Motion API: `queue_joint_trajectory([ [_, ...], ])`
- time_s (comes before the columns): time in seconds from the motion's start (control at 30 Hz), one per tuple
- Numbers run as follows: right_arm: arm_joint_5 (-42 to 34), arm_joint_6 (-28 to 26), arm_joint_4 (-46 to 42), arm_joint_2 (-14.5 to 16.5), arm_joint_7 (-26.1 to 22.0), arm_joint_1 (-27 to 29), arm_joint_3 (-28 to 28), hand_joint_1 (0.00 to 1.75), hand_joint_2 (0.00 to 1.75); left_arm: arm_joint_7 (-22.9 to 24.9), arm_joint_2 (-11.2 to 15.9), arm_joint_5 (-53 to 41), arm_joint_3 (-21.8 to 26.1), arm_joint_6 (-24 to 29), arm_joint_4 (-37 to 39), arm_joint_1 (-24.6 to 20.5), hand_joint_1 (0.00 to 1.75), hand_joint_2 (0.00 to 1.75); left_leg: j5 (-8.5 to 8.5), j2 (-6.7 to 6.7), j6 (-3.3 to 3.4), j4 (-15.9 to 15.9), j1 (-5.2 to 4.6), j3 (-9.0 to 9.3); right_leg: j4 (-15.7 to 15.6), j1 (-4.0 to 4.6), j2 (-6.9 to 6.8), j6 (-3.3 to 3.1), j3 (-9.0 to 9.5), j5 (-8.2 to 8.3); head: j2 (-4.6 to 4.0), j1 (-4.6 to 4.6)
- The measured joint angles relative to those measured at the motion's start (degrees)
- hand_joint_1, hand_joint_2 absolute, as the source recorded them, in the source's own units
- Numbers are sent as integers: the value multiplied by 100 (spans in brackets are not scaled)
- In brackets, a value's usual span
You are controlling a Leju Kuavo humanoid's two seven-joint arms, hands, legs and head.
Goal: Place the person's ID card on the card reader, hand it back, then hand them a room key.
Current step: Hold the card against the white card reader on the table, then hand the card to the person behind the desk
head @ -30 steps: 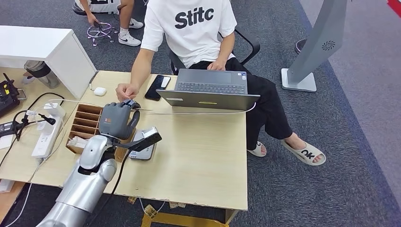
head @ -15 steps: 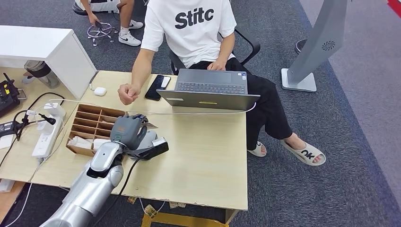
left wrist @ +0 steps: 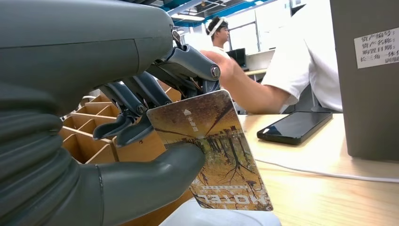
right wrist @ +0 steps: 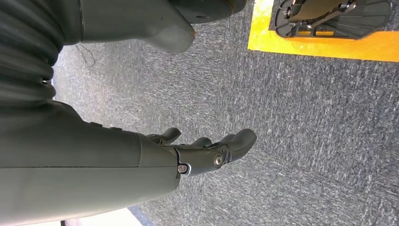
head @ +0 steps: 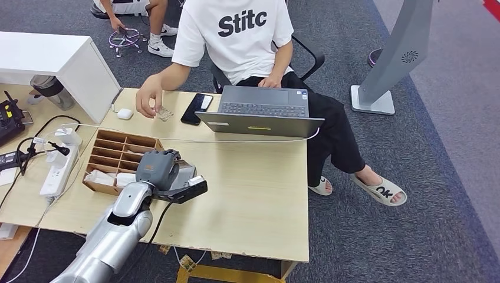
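Observation:
My left hand (head: 157,168) sits low over the grey card reader (head: 187,171), beside the wooden compartment box (head: 112,153). Close up, my left hand (left wrist: 141,117) pinches a card (left wrist: 211,150) between the thumb and fingers. The card has a tree picture and the word HOTEL, and its lower edge is just above the reader's pale top (left wrist: 226,219). Across the table, the person's hand (head: 147,97) is raised above a small shiny object (head: 164,112). My right hand (right wrist: 207,150) hangs over the carpet with its fingers apart and holds nothing.
An open laptop (head: 262,109) and a black phone (head: 196,108) lie in front of the seated person. A white cable (head: 236,140) crosses the table. A white earbud case (head: 124,114) and a power strip (head: 56,171) are on the left. The box holds crumpled white items (head: 109,177).
My left hand has drawn back from the person's hand and come down over the card reader. The person's hand has lifted off the table and pulled back towards the far edge.

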Motion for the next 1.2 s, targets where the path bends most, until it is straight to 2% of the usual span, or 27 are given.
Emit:
queue_joint_trajectory([
  [0.43, -9, -21, 0, 0, 1, 5, 28, 0, 175, 113, 64, -72, 0, -278, 95, 20, 175, 175, 0, 0, 0, 0, 0, 0, 0, 0, 0, 0, 1, 0, 0, 0],
  [0.77, -22, -22, 0, 0, 9, 12, 44, 0, 175, 165, 64, -98, 0, -250, 144, 19, 175, 175, 1, 0, 0, 0, 0, 3, 0, 0, 0, 0, 4, 0, 0, 1],
  [1.2, -20, -57, 0, 1, 8, 14, 54, 0, 175, -60, 32, -163, 1, 1016, -147, 55, 175, 175, 0, -1, 0, 0, 0, 0, 0, 0, -1, 0, 3, 0, 0, 1],
])
